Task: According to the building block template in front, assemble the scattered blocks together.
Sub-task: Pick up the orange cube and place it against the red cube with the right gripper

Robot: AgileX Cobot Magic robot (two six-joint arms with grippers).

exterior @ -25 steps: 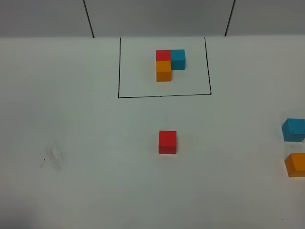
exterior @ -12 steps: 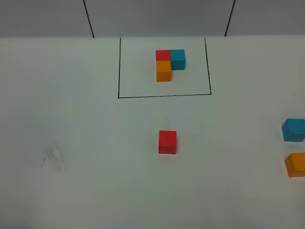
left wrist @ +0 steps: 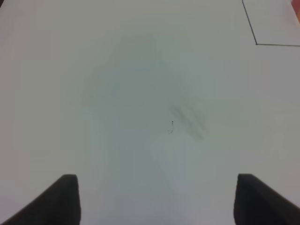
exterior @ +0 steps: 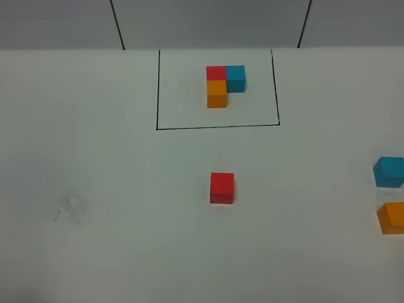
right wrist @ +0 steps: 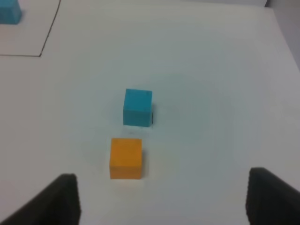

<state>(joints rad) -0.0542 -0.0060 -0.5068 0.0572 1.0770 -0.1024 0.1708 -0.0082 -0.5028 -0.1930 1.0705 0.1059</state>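
The template (exterior: 221, 85) sits inside its black rectangle (exterior: 218, 127) at the far side of the bench (exterior: 101, 158): red at the corner, blue beside it, orange in front. The loose red cube (exterior: 221, 188) lies alone mid-bench. The blue cube (exterior: 389, 172) and orange cube (exterior: 392, 218) lie near each other, far right. The right fingers (right wrist: 63, 199) stand wide apart facing those two, holding nothing; the left fingers (left wrist: 63, 201) are equally wide and empty above a grey smudge (left wrist: 190, 119). I'd worry that closing on one cube knocks its neighbour askew. The bench is white, with a grey panelled wall (exterior: 208, 22) behind.
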